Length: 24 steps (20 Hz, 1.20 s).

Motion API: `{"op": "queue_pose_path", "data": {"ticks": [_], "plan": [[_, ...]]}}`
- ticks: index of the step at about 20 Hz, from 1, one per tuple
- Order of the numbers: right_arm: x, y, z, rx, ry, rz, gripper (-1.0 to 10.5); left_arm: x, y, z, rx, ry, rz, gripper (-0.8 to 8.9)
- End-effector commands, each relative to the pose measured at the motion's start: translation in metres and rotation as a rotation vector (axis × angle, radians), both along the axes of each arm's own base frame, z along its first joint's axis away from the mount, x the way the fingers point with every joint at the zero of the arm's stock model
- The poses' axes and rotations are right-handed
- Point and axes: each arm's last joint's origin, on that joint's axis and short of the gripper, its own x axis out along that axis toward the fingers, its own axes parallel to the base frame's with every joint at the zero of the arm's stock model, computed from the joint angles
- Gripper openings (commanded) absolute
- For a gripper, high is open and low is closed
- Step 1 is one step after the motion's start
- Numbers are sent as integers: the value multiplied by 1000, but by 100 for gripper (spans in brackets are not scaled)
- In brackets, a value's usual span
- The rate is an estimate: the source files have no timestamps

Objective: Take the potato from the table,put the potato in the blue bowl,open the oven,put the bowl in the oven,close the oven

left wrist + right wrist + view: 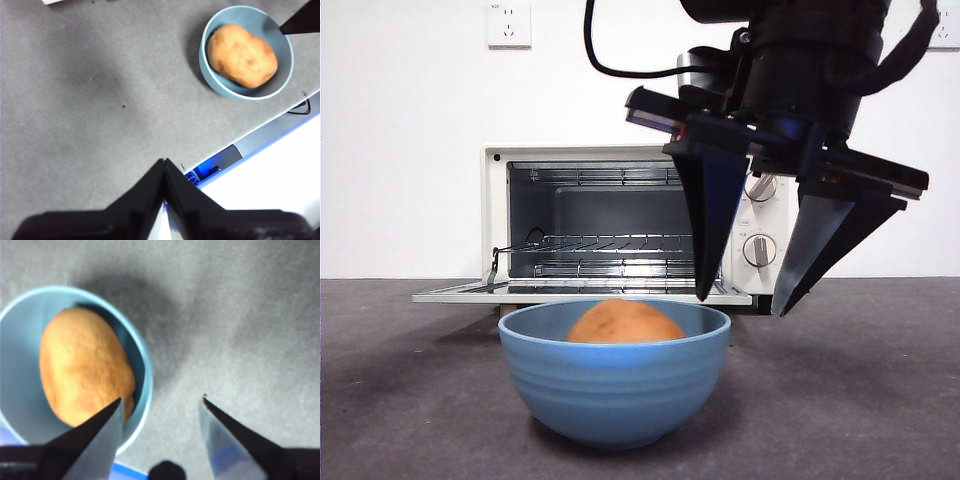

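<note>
Potato (624, 323) sits in blue bowl (615, 383) on table (410, 400), oven (620, 222) door already down behind. Right gripper (748, 298) jaws apart, straddling bowl's right rim; lower so one jaw goes inside, one outside, pinch wall firmly, lift level. Left gripper (164, 167) together, waiting
</note>
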Motion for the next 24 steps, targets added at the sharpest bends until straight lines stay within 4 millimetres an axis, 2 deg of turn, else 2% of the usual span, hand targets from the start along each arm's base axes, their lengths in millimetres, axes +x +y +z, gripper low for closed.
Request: {"op": "queue_pose_path", "data": {"ticks": [1, 4, 6, 11, 12, 14, 15, 18, 21, 24], "plan": [[3, 0, -10, -16, 23, -19, 262, 0, 0, -2, 2, 4, -7, -6], [7, 2, -20, -33, 55, -22, 262, 0, 0, -2, 2, 3, -7, -6], [10, 7, -28, -18, 81, -10, 320, 0, 0, -2, 2, 3, -7, -6], [15, 12, -36, 4, 83, 1, 308, 0, 0, -2, 3, 3, -7, -6], [15, 12, -36, 0, 84, 7, 251, 0, 0, -2, 2, 2, -7, -6], [15, 12, -36, 0, 81, 15, 36, 0, -1, -2, 0, -2, -8, -6], [15, 12, -36, 0, 82, 17, -20, 0, -1, -2, -2, -6, -9, -6], [14, 11, -35, -2, 101, -6, -16, 1, -1, -1, -5, -9, -9, -6], [18, 12, -18, -8, 121, -50, -15, 1, -1, -1, -8, -16, -9, -6], [27, 20, 16, -12, 45, -67, -16, 3, -2, 0, -21, -34, -9, -6]]}}
